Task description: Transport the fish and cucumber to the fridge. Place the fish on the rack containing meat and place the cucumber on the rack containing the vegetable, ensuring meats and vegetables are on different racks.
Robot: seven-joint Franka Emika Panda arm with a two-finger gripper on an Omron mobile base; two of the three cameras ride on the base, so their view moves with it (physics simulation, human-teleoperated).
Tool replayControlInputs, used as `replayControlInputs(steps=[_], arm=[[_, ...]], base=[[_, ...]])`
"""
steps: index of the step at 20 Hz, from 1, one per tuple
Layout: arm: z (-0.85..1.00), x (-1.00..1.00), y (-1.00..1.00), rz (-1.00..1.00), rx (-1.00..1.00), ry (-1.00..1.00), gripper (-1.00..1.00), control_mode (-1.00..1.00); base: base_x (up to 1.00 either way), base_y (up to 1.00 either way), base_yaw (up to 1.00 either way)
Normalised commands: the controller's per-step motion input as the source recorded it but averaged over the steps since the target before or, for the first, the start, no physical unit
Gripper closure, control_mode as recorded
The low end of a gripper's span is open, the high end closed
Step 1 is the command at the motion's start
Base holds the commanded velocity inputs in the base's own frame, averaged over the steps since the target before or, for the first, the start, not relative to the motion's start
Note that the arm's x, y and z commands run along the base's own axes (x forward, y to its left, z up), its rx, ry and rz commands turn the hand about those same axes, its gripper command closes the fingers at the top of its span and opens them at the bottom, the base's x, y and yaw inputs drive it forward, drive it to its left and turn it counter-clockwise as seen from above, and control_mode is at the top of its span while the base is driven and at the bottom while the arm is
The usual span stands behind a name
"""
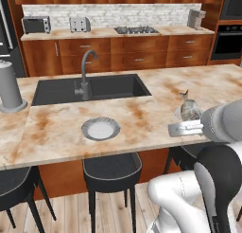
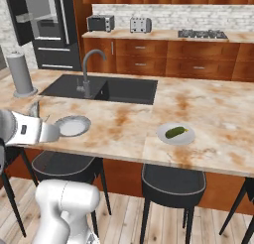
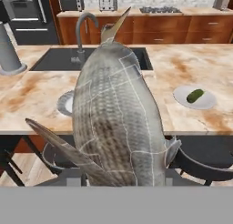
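The silvery-grey speckled fish point(image 3: 116, 123) stands close before the hand camera, tail up, with my gripper point(image 1: 183, 127) shut on it above the counter's front edge. The fish point(image 1: 189, 109) rises just above the hand; from the right side its tail point(image 2: 34, 109) shows over the gripper point(image 2: 53, 131). The dark green cucumber point(image 2: 176, 132) lies on a white plate point(image 2: 162, 138) to the right, also seen as the cucumber point(image 3: 195, 95). The black fridge point(image 2: 49, 25) stands at the far left of the room, a door swung open. Its racks, meat and vegetable are too small to make out.
An empty round plate point(image 1: 100, 129) sits on the island beside the gripper. A dark sink point(image 1: 92, 89) with a grey faucet point(image 1: 85, 71) lies behind it. A grey cylinder point(image 1: 9, 87) stands at the left. Black stools point(image 1: 112, 169) line the island's front.
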Motion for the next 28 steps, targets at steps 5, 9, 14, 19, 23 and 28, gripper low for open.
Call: replayControlInputs(steps=[5, 9, 14, 19, 23, 28], arm=[[0.37, -1.00, -0.07, 0.00, 0.02, -0.27, 1.00, -1.00], [0.47, -0.50, 0.00, 0.00, 0.02, -0.17, 1.00, 1.00], [0.00, 0.00, 0.00, 0.00, 0.00, 0.00, 1.00, 1.00], [0.00, 0.00, 0.00, 0.00, 0.00, 0.00, 1.00, 1.00], [0.00, 0.00, 0.00, 0.00, 0.00, 0.00, 1.00, 1.00], [0.00, 0.00, 0.00, 0.00, 0.00, 0.00, 1.00, 1.00]], base=[[0.00, 0.00, 0.00], [-0.50, 0.00, 0.00], [-1.00, 0.00, 0.00], [-1.00, 0.48, 0.07], [-0.24, 1.00, 0.02], [0.30, 1.00, 0.00]])
